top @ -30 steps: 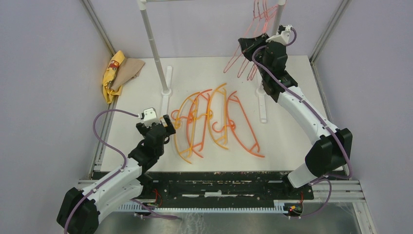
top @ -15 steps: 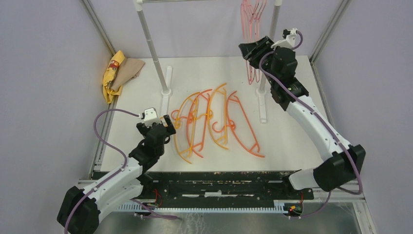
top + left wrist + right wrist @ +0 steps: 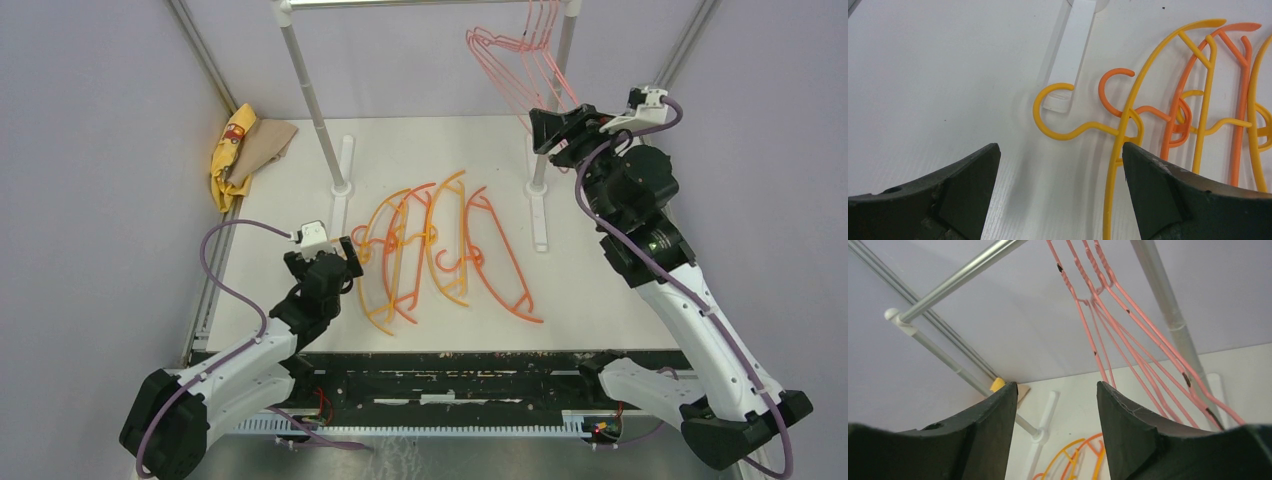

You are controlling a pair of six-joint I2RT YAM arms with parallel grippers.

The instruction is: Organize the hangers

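Several thin pink hangers (image 3: 520,70) hang by their hooks on the rack's top bar (image 3: 400,3) at the back right, tilted to the left. My right gripper (image 3: 545,135) is just below and to the right of them, open and empty. In the right wrist view the pink hangers (image 3: 1128,315) pass above and right of the open gripper (image 3: 1057,390). Several orange and yellow hangers (image 3: 440,250) lie overlapped flat on the table. My left gripper (image 3: 350,265) is open beside their left edge. A yellow hanger (image 3: 1113,190) runs between its jaws close to the right finger (image 3: 1168,195), untouched.
The white table (image 3: 600,280) carries the rack, with its left pole (image 3: 312,100), right pole (image 3: 560,60) and two white feet (image 3: 343,170). A yellow and tan cloth (image 3: 245,150) lies at the back left corner. Frame posts stand at the table's edges.
My right gripper has opened, let go of the pink hangers and drawn back to the right; they now swing on the bar. The left arm has hardly moved.
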